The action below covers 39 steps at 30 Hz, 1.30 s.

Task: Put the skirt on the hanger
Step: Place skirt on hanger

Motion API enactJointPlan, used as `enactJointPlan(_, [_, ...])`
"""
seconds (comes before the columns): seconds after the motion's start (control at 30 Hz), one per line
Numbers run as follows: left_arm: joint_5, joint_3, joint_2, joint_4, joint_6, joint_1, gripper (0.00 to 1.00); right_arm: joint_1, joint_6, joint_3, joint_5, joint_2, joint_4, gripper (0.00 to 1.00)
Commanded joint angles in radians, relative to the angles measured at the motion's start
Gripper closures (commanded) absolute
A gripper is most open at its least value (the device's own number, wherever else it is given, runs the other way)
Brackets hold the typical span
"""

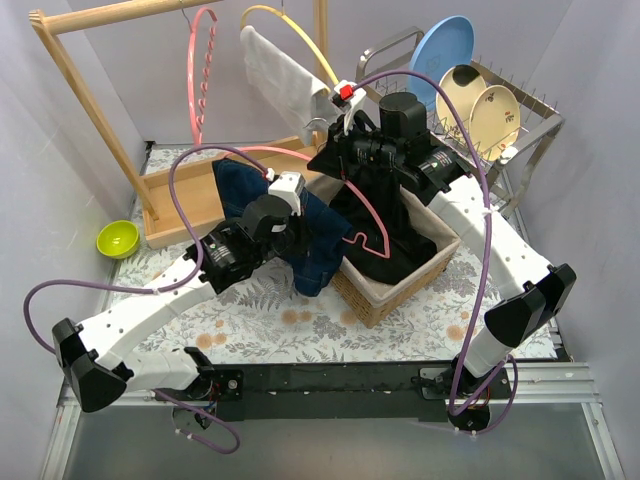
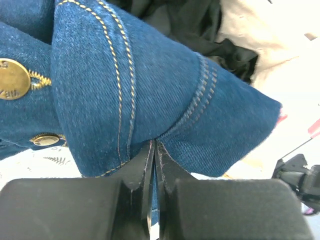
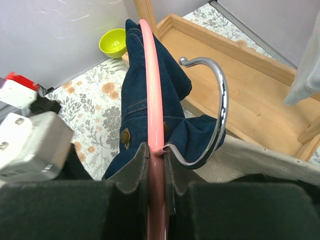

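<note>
Top external view: the table (image 1: 250,320) with its floral cover carries a wooden rack (image 1: 95,120) at the far left and a wicker basket (image 1: 400,290) of dark garments (image 1: 385,200) beneath the right arm. The denim skirt (image 1: 240,185), the task item, appears held up off the table. It spans the gap between the two arms, and its lower part trails toward the basket rim. The pink hanger (image 3: 151,75) extends straight ahead of the right fingers, and its arm runs along the top of the denim. Whether the arm has entered the waistband cannot be confirmed from these views, so the skirt is judged not yet seated on the hanger. The right gripper (image 3: 157,150) has its fingers clamped on the hanger at the neck, and the chrome hook (image 3: 220,110) curls up just right of the fingertips. A hold at the neck is judged to steady the whole frame while leaving both hanger arms free to receive fabric. The left gripper (image 2: 154,147) has its fingers pressed together on a fold at the skirt's lower edge. A gold-stitched seam rises directly above the fingertips. This pinch is judged to keep the cloth raised and spread so the hanger can be worked into it. A slack fold would likely slide off the smooth pink arm. A brass button (image 2: 12,79) sits well to the left of the left fingers, which marks that side as the skirt's front.
</note>
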Motion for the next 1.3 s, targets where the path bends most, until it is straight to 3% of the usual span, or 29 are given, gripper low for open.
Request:
enactJointPlan(0.0, [0.039,0.041,-0.073,0.038,0.027,-0.004,1.0,-0.013,0.021,0.013,-0.03,-0.048,0.116,0.99])
enactJointPlan(0.1, [0.077,0.055,-0.099,0.044,0.019,-0.004,1.0,-0.015,0.023,0.011,-0.03,-0.047,0.116,0.99])
enactJointPlan(0.17, [0.002,0.081,-0.14,0.018,0.012,-0.004,1.0,-0.019,0.023,0.008,-0.033,-0.048,0.116,0.99])
enactJointPlan(0.2, [-0.033,0.085,-0.156,-0.02,0.006,-0.004,0.94,-0.021,0.021,0.006,-0.033,-0.053,0.118,0.99])
enactJointPlan(0.3, [-0.153,0.099,-0.186,-0.115,-0.002,-0.004,0.59,-0.026,0.024,0.002,-0.036,-0.059,0.121,0.99])
enactJointPlan(0.33, [-0.164,0.101,-0.183,-0.135,-0.002,-0.006,0.57,-0.027,0.023,0.002,-0.037,-0.061,0.121,0.99])
enactJointPlan(0.53, [-0.173,0.079,-0.122,-0.161,0.01,-0.006,0.53,-0.027,0.043,0.003,-0.054,-0.05,0.124,0.99])
enactJointPlan(0.67, [-0.093,0.067,-0.065,-0.117,0.033,-0.004,0.52,-0.029,0.043,-0.009,-0.056,-0.064,0.127,0.99])
enactJointPlan(0.73, [-0.088,0.076,-0.03,-0.121,0.035,-0.006,0.53,-0.029,0.043,-0.012,-0.057,-0.071,0.127,0.99])
enactJointPlan(0.83, [-0.06,0.076,-0.012,-0.114,0.038,-0.006,0.62,-0.03,0.043,-0.017,-0.064,-0.076,0.129,0.99])
enactJointPlan(1.0, [-0.021,0.096,-0.018,-0.106,0.053,-0.004,0.84,-0.032,0.044,-0.024,-0.07,-0.078,0.132,0.99])
enactJointPlan(1.17, [0.107,0.105,-0.033,-0.06,0.065,-0.004,0.99,-0.036,0.044,-0.029,-0.07,-0.084,0.136,0.99])
enactJointPlan(1.27, [0.199,0.112,-0.044,-0.016,0.064,-0.004,1.0,-0.044,0.044,-0.032,-0.068,-0.085,0.136,0.99])
